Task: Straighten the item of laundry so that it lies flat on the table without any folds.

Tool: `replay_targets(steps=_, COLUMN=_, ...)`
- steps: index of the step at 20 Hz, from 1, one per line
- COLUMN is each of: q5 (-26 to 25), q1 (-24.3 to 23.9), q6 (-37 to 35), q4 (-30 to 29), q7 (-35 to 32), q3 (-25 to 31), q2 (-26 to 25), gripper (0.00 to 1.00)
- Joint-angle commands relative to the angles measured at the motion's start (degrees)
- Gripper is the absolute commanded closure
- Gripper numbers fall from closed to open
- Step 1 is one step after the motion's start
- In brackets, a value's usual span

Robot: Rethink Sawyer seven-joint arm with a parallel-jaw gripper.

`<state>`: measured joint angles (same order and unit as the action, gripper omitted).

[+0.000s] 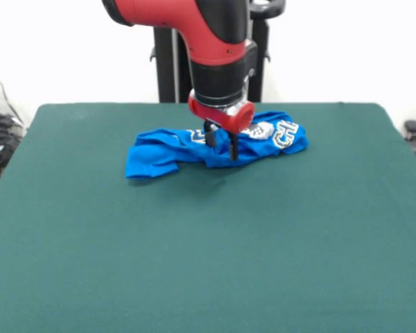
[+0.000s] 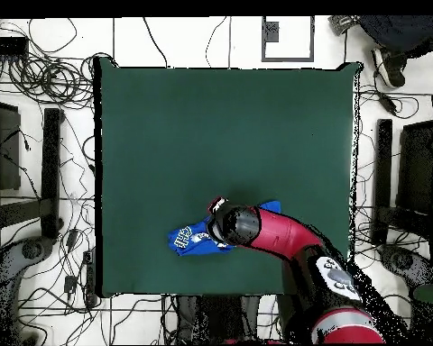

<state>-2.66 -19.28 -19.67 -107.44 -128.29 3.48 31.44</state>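
The red and black arm's gripper (image 1: pixel 222 142) is reaching down into the middle of the bunched bright blue T-shirt (image 1: pixel 159 154) (lying crumpled towards the dark green felt tabletop's (image 1: pixel 208 263) robot-side edge), its fingers wide open, so the next move is probably pinching a fold, lifting and drawing the cloth outwards.

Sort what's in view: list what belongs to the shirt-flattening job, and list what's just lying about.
Job:
- blue T-shirt, crumpled on the table
- green table
- gripper, down at the shirt

Lying about:
- cables on the floor beside the table
- black stands on the floor
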Motion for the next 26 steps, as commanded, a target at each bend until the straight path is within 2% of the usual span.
replay_targets(steps=1, q5=0.09, q1=1.25, q6=-3.75, q4=3.17, q7=-3.14, q3=1.67, q2=-2.32, gripper=0.0)
replay_targets(steps=15, q5=-0.04, q1=1.88, q6=0.24, q4=6.39, q7=-4.16, q3=1.0, q2=-7.69, gripper=0.0)
replay_targets(steps=26, q5=-0.28, q1=2.48, q6=0.57, q4=6.29, q7=-4.74, q3=0.11, q2=-7.09, gripper=0.0)
